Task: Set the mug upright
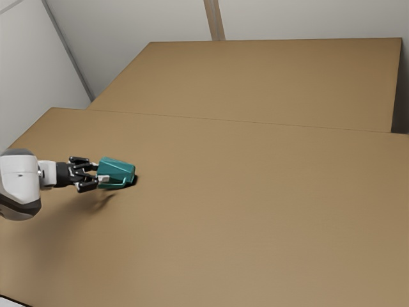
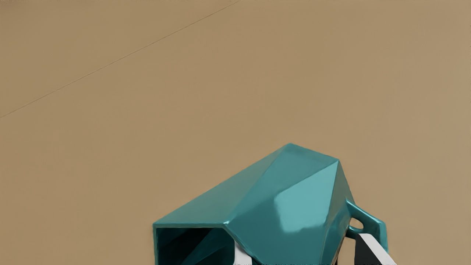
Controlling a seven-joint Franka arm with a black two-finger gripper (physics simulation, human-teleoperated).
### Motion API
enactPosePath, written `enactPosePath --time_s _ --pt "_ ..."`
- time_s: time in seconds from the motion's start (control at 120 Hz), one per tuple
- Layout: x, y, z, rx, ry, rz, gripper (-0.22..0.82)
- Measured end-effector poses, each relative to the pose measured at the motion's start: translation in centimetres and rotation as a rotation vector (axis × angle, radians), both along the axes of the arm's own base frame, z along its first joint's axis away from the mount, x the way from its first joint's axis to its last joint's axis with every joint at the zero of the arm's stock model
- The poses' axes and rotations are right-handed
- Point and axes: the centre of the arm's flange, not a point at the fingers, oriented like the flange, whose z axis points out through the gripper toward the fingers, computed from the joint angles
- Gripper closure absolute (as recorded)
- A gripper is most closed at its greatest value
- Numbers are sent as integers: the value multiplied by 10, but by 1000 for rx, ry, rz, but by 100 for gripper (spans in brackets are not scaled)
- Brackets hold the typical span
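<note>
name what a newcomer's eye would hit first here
Probably the glossy teal mug, tipped on its side toward the exterior view's left. Then the black end effector, right at the mug. After that, the broad tan table, stretching off to the exterior view's right.

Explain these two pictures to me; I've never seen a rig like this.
The machine is a single robot arm ending in a black two-finger gripper. The exterior view is taken from the arm's side; the arm comes in from that view's left. The wrist view comes from a camera on the arm's hand, looking past its fingertips.

On the brown table is a teal mug, tipped on its side, mouth toward the arm. The fingers stand apart, one at the mouth, the other by the handle, so the mug does not look gripped.
</note>
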Motion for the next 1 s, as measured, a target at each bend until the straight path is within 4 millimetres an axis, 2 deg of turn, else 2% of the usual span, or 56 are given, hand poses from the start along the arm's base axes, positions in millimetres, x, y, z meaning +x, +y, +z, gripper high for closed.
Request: enactPosePath --time_s 0.183,0.358,0.692,0.925,1.0 --pt "2 -3 1 5 -15 -18 62" --pt "6 -7 8 12 -35 -31 72" --pt "8 -8 26 46 -59 -28 78" --pt "15 -18 54 137 -29 -90 79" --pt "20 -26 70 199 7 -147 79"
